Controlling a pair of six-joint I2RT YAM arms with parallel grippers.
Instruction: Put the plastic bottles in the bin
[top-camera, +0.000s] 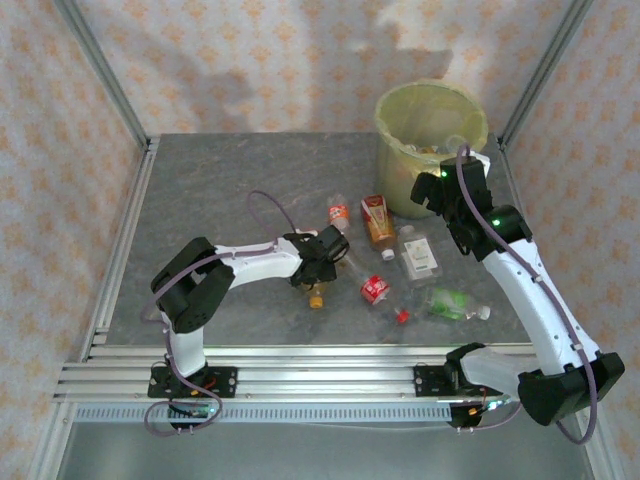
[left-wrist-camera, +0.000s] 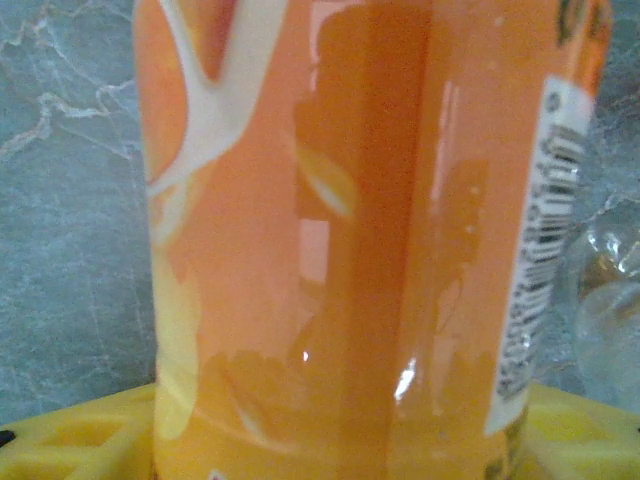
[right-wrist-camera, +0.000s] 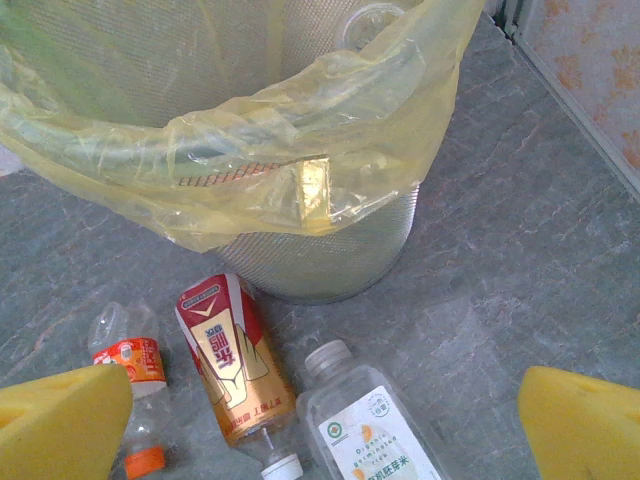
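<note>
Left gripper (top-camera: 317, 280) set around orange bottle (left-wrist-camera: 350, 250), pads (left-wrist-camera: 70, 440) at both its sides; clamped or not cannot be told. Right gripper (right-wrist-camera: 322, 425) held wide open, just beside bin (right-wrist-camera: 320, 260). Bin placed at far right of table (top-camera: 230, 190). Loose bottles (top-camera: 376, 289) scattered on table between arms. Red-gold bottle (right-wrist-camera: 235, 360) seen lying nearest bin.

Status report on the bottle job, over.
Left gripper around orange-labelled bottle, grip unconfirmed. Right gripper open, beside bin. Loose bottles on table between left gripper and bin.
</note>
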